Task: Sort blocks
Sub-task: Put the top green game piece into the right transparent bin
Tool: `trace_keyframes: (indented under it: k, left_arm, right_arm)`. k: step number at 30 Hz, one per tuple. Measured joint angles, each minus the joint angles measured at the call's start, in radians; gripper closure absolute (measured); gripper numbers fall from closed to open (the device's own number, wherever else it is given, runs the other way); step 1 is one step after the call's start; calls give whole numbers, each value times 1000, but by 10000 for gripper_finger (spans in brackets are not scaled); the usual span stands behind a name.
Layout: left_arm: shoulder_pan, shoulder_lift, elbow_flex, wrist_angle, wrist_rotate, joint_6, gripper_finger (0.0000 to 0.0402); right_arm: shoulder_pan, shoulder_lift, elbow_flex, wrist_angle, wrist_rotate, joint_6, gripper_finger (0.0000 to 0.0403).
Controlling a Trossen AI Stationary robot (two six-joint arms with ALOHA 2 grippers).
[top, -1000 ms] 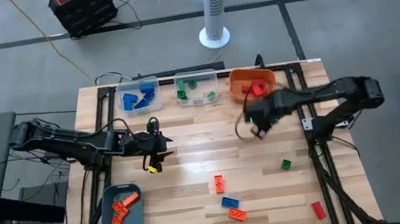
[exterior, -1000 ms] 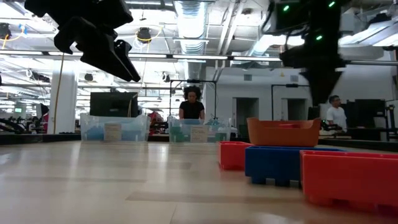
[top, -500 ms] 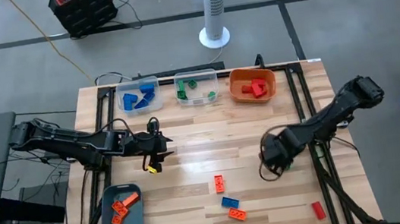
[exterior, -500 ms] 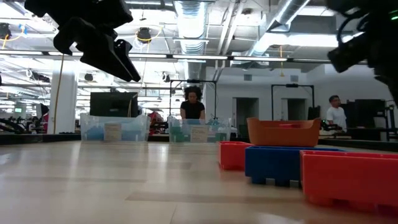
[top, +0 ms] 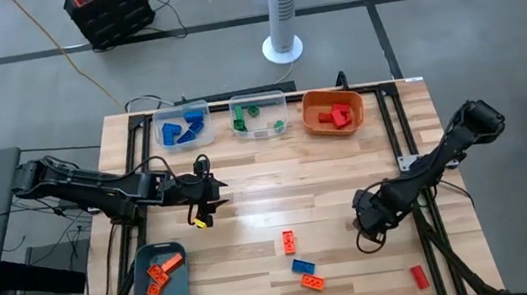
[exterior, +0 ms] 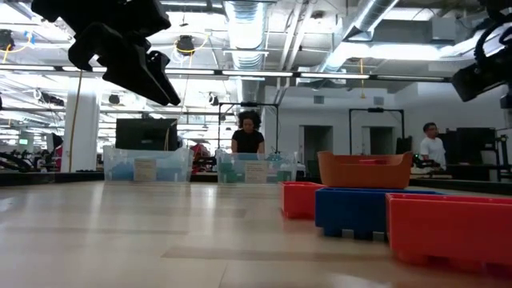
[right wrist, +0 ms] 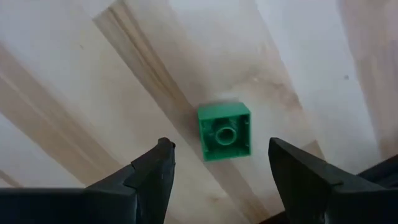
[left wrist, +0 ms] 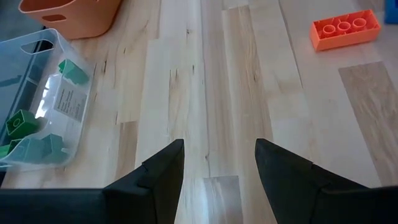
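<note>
Green block (right wrist: 224, 132); orange block (left wrist: 345, 29); orange bin (top: 332, 112); teal bin (top: 160, 282); pale wood table (top: 247, 180)

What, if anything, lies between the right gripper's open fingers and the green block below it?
Nothing visible does. In the right wrist view the green block lies alone on bare wooden table, apart from both fingers of the open right gripper.

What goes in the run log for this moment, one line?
phase: approach | right gripper: open above green block, not touching | left gripper: open, empty, waiting mid-table
</note>
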Motion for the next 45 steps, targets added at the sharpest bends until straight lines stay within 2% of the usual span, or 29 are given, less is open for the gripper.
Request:
trace_keyframes:
  k: [14, 20, 26, 34, 45]
  left_arm:
    - [0, 0, 1, -19, 0, -13, 210]
    - [0, 0, 1, -22, 0, -14, 210]
    - [0, 0, 1, -23, 0, -5, 210]
    - [0, 0, 1, -23, 0, -8, 210]
    - [0, 0, 1, -20, 0, 3, 210]
  right_arm:
    - [-44, 0, -69, 17, 0, -39, 97]
    - [-44, 0, -135, 153, 2, -39, 96]
    - [-44, 0, -145, 133, 3, -35, 105]
    - [-44, 0, -145, 134, 3, -39, 151]
    - [-44, -2, -142, 229, 24, -10, 284]
